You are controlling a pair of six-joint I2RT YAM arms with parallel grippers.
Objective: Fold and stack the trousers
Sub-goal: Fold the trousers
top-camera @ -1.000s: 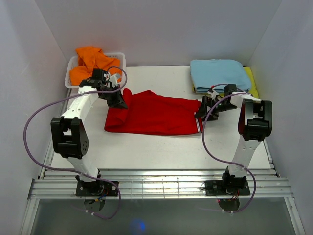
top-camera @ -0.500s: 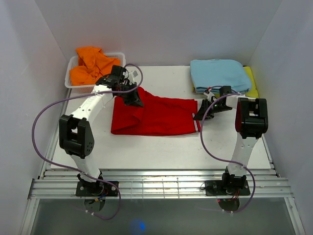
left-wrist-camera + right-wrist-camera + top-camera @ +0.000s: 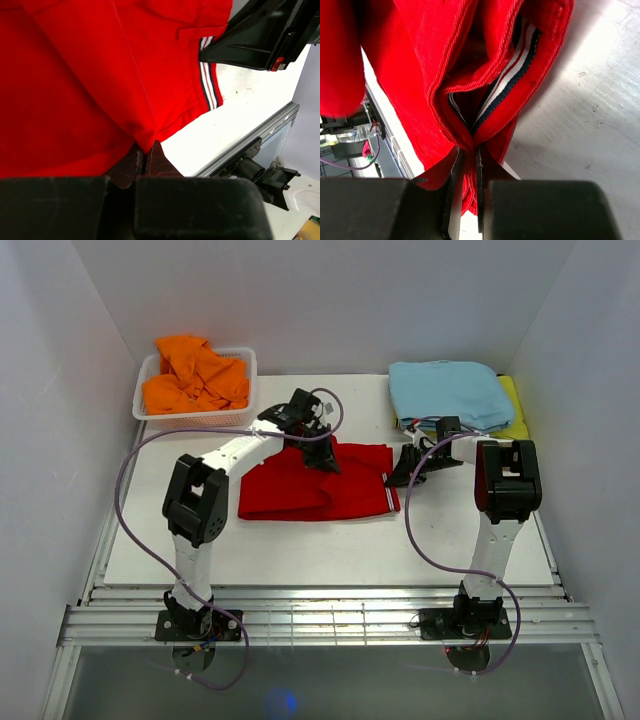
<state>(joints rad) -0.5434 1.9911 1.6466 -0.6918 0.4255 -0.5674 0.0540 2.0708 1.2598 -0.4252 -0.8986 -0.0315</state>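
The trousers [image 3: 318, 492] lay in the middle of the white table [image 3: 300, 550], bright red and bunched into a short, wide shape, with one layer doubled over along the front edge. Both arms reached inward to them from either side.

The left gripper [image 3: 325, 458] was over the top middle of the cloth, its arm stretched across from the left. Seen from its own wrist camera, the left gripper [image 3: 145, 156] had its two fingers pressed together on a pinched corner of the red fabric, which spread up and away from the tips. Beyond that, the striped band [image 3: 207, 87] showed at the cloth's edge, white and dark lines side by side, and the black body of the other arm hung just past it.

The right gripper [image 3: 398, 476] sat at the right-hand end of the trousers, low to the table. In its wrist view the right gripper [image 3: 468, 151] was clamped tight on a gathered fold of red hem, and the layers above the tips gaped open enough to show the stripes inside.

At the back left stood a white basket [image 3: 197, 418] holding an orange garment [image 3: 195, 375], well apart from the red cloth. At the back right a folded light blue garment [image 3: 448, 390] lay on something yellow [image 3: 514, 405], near the right arm's wrist
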